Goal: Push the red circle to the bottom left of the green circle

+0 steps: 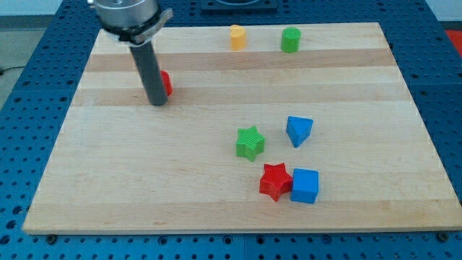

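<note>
While my tip stands against the red circle, the push is hardly begun.

With no jaws to open or close, the rod grips nothing; it merely touches the red circle from the near side, hiding most of it. That block sits near the board's upper left, well apart from the green circle at the view's top, beside a yellow block. By my judgement nearly the whole rightward run to below-left of the green circle remains.

No legible text, label, brand, number or sign appears on any surface, as far as resolution permits.
</note>
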